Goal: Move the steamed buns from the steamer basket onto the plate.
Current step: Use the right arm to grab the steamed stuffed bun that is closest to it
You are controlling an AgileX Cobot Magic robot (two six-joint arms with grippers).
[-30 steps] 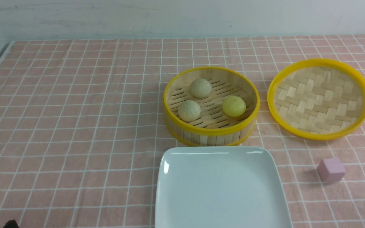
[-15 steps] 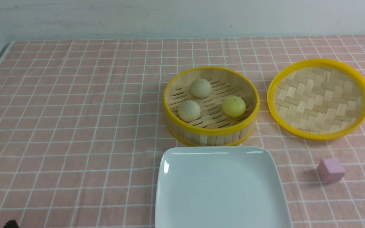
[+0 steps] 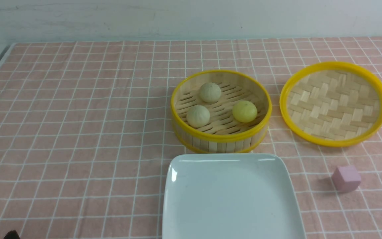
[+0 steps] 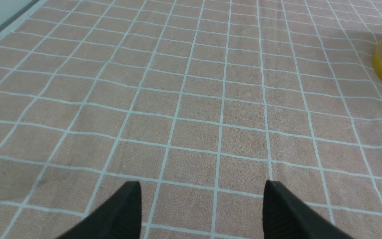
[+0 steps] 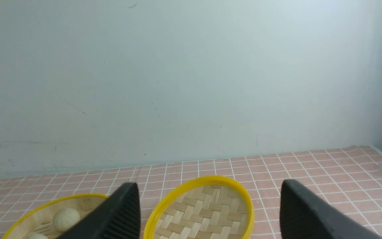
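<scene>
Left gripper, jaws wide and empty, hovers low over bare cloth; right gripper, equally wide and empty, hangs raised, facing the woven tray and far wall. Plate, nearest, lies bare; just beyond, the basket holds all three buns. No bun is moved yet; all three are left to carry.

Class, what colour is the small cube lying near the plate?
The cube is pale pink, clearest in the front view.
</scene>
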